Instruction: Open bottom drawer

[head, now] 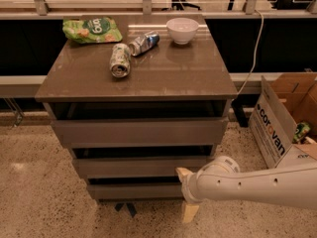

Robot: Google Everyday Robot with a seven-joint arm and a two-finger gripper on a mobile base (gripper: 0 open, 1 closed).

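- The bottom drawer point(133, 191) sits lowest in the stack, in the lower middle of the frame. Its long axis runs left to right and its flat front faces the camera.
- Its front is a narrow, matte grey-brown strip with no handle. A dark gap lies along its top edge.
- The gripper point(187, 195) is at the drawer's right end, right against the front. Its fingers are apart.
- The white arm point(257, 185), smooth and rounded, reaches in from the lower right.
- Above are the middle drawer point(141, 166) and the top drawer point(138, 132), each a wider flat front of the same colour.
- The glossy brown tabletop point(163, 78) holds a green bag point(91, 29), a can point(120, 60) on its side, a crushed can point(144, 42) and a round white bowl point(182, 29).
- A cardboard box point(275, 120) stands at the right on the speckled floor point(39, 197).
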